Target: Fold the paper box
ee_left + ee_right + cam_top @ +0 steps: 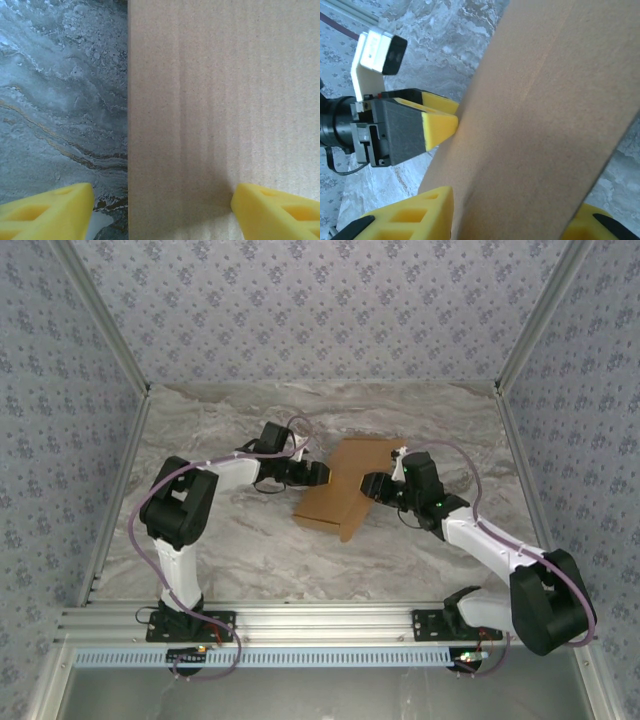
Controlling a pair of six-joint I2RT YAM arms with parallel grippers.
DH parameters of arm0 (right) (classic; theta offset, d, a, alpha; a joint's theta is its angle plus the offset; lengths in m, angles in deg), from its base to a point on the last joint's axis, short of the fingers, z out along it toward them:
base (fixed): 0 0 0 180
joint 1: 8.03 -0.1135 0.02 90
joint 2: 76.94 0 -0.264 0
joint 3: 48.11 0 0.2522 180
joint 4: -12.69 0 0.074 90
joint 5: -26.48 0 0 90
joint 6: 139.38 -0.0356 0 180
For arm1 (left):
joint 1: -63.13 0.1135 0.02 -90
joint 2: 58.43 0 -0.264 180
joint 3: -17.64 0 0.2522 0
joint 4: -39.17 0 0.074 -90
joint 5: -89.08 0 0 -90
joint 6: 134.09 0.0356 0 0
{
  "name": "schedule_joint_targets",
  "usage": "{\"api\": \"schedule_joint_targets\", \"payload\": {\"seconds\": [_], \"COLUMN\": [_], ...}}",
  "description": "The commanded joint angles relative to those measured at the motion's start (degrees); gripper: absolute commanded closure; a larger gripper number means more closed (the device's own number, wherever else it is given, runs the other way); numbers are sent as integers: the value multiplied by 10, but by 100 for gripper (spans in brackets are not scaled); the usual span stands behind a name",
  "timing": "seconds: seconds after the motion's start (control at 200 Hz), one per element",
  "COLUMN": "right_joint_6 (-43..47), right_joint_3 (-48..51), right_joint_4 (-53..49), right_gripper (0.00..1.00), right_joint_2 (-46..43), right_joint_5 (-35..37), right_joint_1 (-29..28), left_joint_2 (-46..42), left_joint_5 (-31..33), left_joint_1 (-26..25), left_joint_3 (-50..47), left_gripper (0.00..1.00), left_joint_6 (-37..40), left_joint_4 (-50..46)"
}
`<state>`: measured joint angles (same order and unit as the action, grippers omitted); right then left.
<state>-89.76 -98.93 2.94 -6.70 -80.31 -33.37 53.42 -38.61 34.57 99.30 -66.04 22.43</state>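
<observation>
The paper box (345, 492) is a plain brown cardboard piece in the middle of the marble table, tilted up on its right side. My right gripper (376, 486) is part open around the box's right part: in the right wrist view the cardboard (545, 100) fills the gap between the two yellow fingers (415, 215). My left gripper (318, 476) is at the box's left edge and open. Its yellow fingers (50, 210) straddle that edge, one over the table and the other over the cardboard (225, 100). The left gripper's fingertips (439, 126) touch or nearly touch the panel in the right wrist view.
The marble table (250, 550) is walled by patterned panels at the back and both sides. An aluminium rail (320, 620) with both arm bases runs along the near edge. Bare marble (60, 100) lies left of the box.
</observation>
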Motion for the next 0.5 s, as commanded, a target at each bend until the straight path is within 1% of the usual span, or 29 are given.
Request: {"api": "schedule_joint_targets", "payload": {"seconds": [0.0,0.29,0.495], "right_joint_6": [14,24,30], "right_joint_3": [-37,-69,-85], "right_joint_4": [30,2,-37], "right_gripper": [62,62,63], "right_joint_2": [-9,9,33], "right_joint_5": [-29,-20,12], "right_joint_1": [-22,-32,-43], "left_joint_2": [16,16,16], "left_joint_5": [-56,-54,-38], "left_joint_1": [-32,-31,-28], "left_joint_3": [-1,1,8], "left_gripper": [22,19,19], "left_joint_6": [11,17,18], "left_joint_4": [-6,-11,-20]}}
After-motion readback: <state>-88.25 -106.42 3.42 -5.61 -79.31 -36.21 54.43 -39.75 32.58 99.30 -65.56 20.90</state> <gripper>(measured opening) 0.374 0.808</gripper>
